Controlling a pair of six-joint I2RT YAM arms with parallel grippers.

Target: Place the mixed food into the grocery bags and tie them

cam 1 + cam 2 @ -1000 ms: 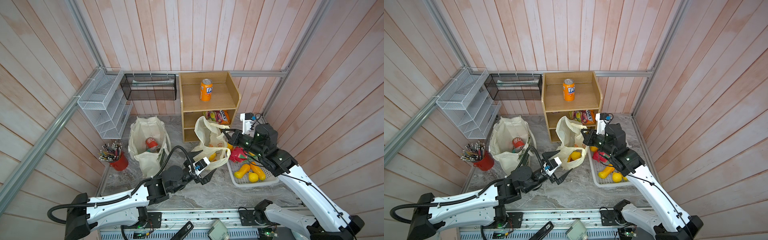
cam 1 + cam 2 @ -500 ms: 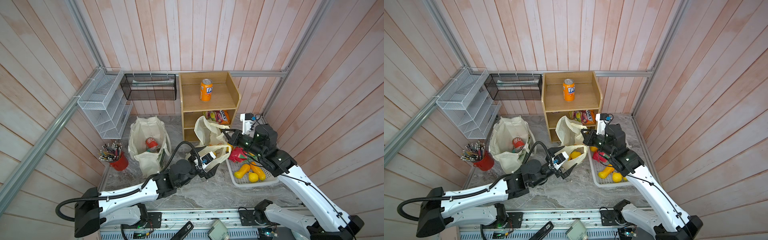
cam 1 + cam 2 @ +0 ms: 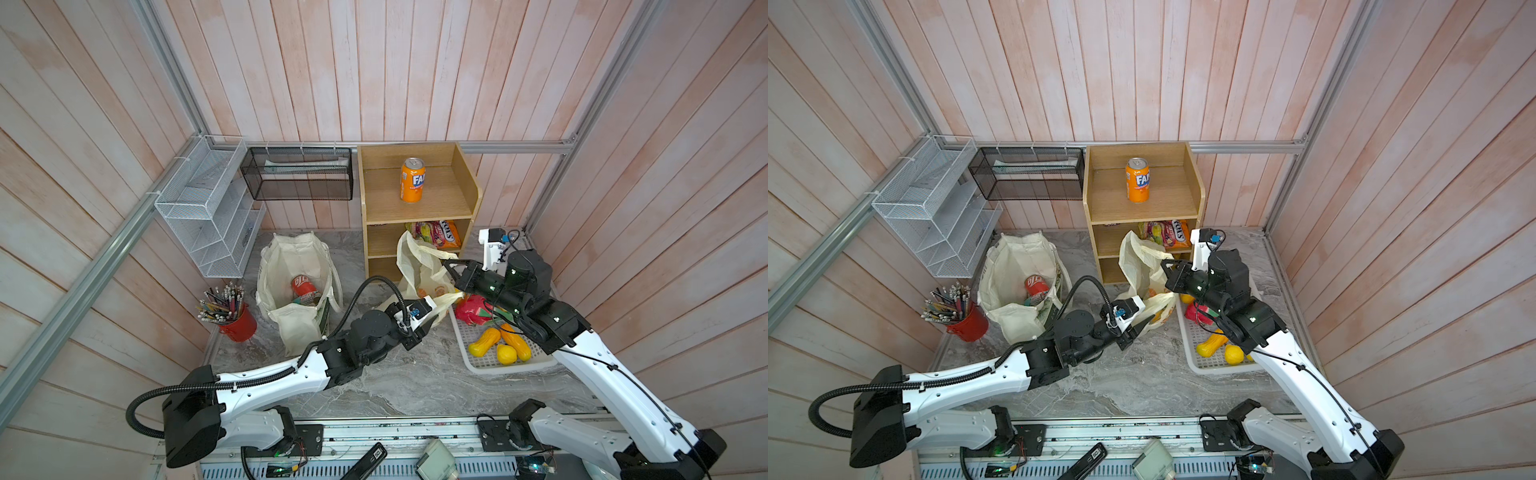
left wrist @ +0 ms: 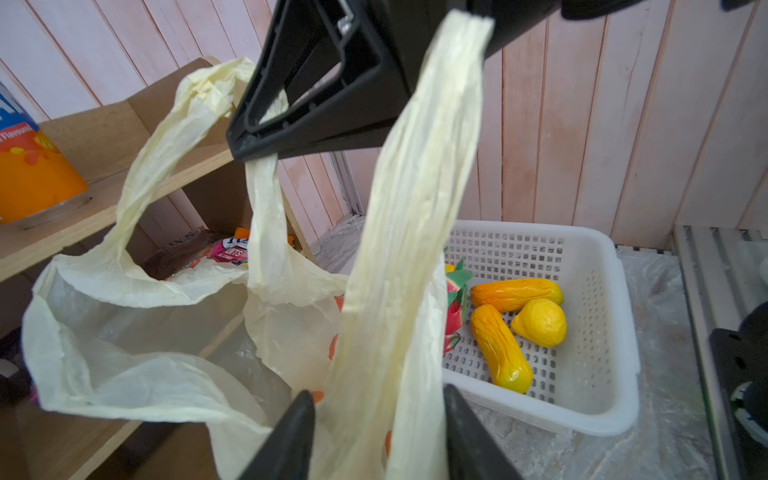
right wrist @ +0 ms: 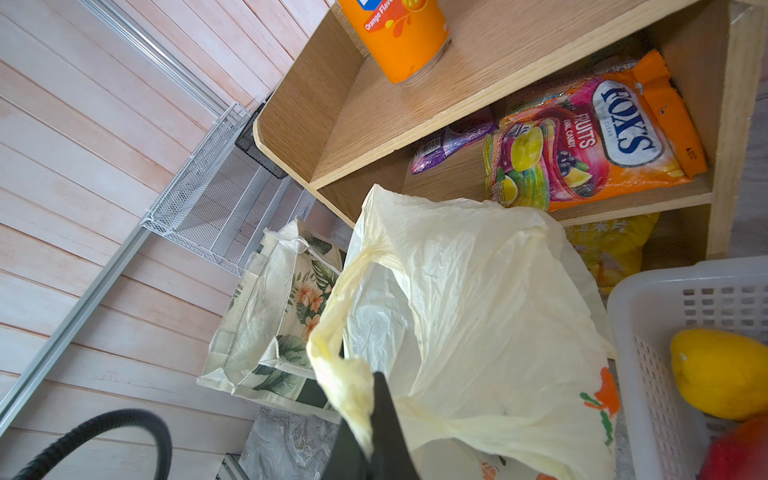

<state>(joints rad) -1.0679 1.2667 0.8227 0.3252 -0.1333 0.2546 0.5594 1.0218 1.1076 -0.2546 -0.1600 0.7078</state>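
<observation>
Left tool point(image 4: 376, 419) is closing on the near handle of the carrier bag point(image 3: 419, 270), right tool point(image 5: 365, 399) pinched shut on the far one | bag stands on the bench point(image 3: 415, 386) just beside the basket point(image 4: 615, 332) | you pull evenly, raise both handles before crossing; thin film tears.

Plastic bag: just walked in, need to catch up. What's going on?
The right gripper holds up a handle of the plastic bag. The left gripper straddles a handle strip; whether it grips is unclear. Toy fruits lie in the white basket; a red can sits in the cloth bag.
</observation>
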